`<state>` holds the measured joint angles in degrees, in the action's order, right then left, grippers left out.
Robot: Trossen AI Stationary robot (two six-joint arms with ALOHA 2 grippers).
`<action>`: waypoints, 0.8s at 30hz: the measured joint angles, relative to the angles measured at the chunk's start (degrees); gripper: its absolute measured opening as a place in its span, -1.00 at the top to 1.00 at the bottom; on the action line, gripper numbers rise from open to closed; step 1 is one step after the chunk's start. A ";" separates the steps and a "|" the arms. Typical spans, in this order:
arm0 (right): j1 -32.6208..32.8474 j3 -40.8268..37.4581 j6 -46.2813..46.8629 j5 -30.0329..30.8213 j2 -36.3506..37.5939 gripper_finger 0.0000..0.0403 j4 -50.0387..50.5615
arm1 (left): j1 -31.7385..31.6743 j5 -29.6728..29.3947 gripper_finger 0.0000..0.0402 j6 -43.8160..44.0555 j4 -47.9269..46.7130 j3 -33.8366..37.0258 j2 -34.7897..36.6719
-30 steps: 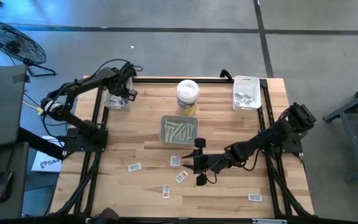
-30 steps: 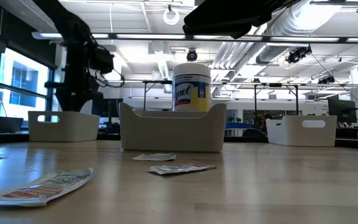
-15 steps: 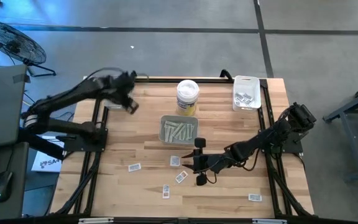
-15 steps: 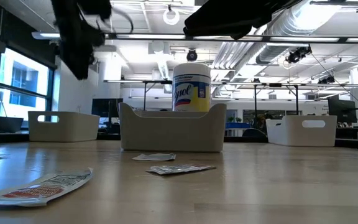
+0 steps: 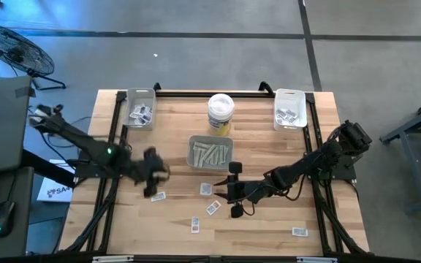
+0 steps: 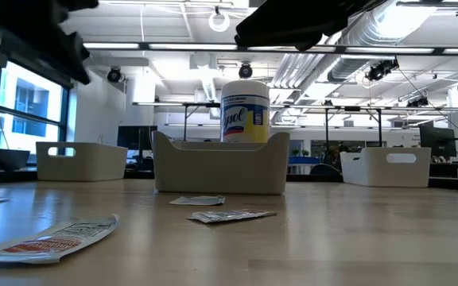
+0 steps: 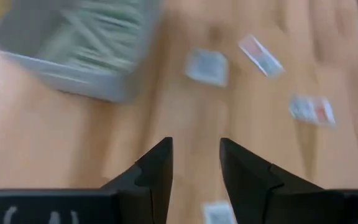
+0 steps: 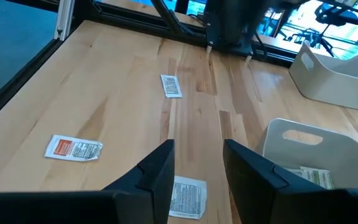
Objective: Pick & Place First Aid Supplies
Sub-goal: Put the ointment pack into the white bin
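Note:
Several small first aid packets lie flat on the wooden table: one (image 5: 158, 196) at the left, one (image 5: 205, 189) in the middle, others (image 5: 213, 207) (image 5: 195, 224) nearer the front, and one (image 5: 299, 231) at the front right. My left gripper (image 5: 154, 188) (image 7: 196, 152) hovers open just beside the left packet, pointing down at a slant. My right gripper (image 5: 227, 191) (image 8: 197, 155) stands part open and well above the table, with the middle packet (image 8: 188, 198) on the table in front of its fingers. Neither gripper holds anything.
A grey tray (image 5: 210, 153) of long pale strips stands mid-table, with a tall white tub (image 5: 221, 113) bearing a yellow label behind it. White trays with packets sit at the far left (image 5: 139, 109) and the far right (image 5: 289, 108). Black frame rails run along the table's sides.
My left arm has swung quickly from above the far-left tray toward the table's near edge and middle. It has turned as it went and now points down over the left packet. My right arm and the packets have stayed put.

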<state>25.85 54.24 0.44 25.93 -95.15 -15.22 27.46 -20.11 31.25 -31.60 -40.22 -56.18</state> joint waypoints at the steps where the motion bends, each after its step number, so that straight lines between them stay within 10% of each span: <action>1: 0.00 0.00 0.83 -0.16 0.00 0.35 0.02 | 2.37 -0.02 0.36 -0.47 1.34 0.67 -1.38; 11: 0.00 -0.04 5.93 -2.48 0.00 0.35 1.63 | 16.31 2.24 0.36 6.22 4.80 0.93 -17.36; 24: 0.04 -0.04 10.08 -2.49 0.00 0.35 1.64 | 17.53 -4.38 0.36 8.41 8.77 0.93 -27.79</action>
<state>25.89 54.19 10.52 23.44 -95.15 -13.58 44.99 -24.49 39.65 -22.83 -39.29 -83.96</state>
